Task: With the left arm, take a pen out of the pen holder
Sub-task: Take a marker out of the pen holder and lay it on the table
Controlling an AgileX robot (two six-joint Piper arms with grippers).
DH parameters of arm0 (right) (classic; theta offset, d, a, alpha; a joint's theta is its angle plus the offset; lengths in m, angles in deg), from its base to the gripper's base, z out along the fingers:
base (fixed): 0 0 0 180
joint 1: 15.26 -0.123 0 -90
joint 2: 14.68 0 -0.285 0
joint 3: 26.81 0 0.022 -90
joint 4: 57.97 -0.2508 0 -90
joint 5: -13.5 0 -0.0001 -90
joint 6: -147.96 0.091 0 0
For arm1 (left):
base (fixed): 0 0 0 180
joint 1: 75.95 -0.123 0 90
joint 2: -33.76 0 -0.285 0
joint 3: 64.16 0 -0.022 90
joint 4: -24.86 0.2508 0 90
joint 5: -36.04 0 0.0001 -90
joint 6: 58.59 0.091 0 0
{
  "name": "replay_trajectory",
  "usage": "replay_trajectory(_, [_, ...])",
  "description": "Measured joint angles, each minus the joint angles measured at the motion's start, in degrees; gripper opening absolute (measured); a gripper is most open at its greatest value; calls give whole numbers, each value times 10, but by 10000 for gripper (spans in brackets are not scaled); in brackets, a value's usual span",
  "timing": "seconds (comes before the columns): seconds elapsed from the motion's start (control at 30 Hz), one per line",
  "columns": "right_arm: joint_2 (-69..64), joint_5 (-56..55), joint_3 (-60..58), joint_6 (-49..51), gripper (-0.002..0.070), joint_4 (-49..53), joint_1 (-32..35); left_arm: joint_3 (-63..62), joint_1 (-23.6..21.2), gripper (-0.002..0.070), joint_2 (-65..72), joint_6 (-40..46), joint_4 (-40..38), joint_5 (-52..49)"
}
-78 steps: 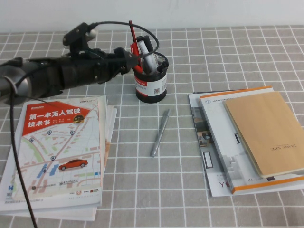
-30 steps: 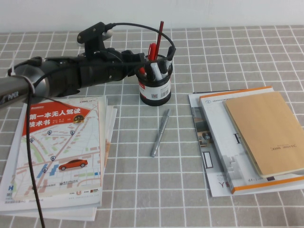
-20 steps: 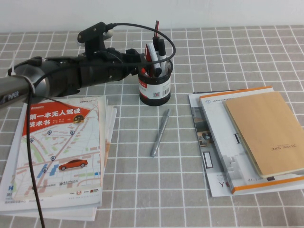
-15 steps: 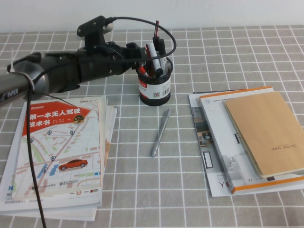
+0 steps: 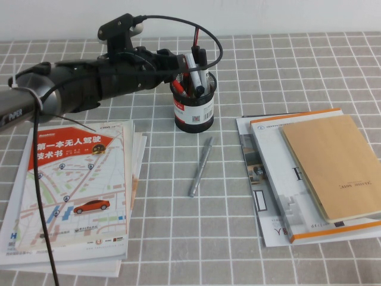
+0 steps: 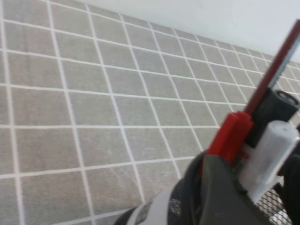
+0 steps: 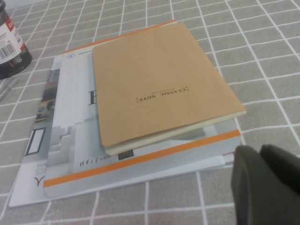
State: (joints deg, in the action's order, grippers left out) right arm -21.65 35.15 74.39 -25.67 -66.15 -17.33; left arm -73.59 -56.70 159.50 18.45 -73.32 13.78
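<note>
From the high view, the left gripper sits at the black mesh pen holder, upper centre of frame; whether it grips anything cannot be told. Its wrist view also shows the red pen standing in the holder, clip close against the gripper. The right gripper, jaws pressed together, appears solely in its own wrist view, near stacked books.

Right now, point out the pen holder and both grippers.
Pen holder (image 5: 192, 113): high view, on its labelled side.
Left gripper (image 5: 178, 64): high view, on its tip at the holder's rim.
Right gripper (image 7: 260, 159): right wrist view, on its fingertips beside the books (image 7: 159, 93).
</note>
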Motion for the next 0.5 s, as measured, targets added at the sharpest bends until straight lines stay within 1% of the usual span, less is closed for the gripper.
replay_trajectory(0.27, [0, 0, 0, 0, -13, 0, 0, 0, 0, 230, 0, 0, 14, -10])
replay_trajectory(0.33, [0, 0, 0, 0, -13, 0, 0, 0, 0, 212, 0, -2, 22, -10])
replay_trajectory(0.4, [0, 0, 0, 0, -13, 0, 0, 0, 0, 167, 0, -4, 26, -10])
replay_trajectory(0.5, [0, 0, 0, 0, -13, 0, 0, 0, 0, 67, 0, -6, 28, -10])
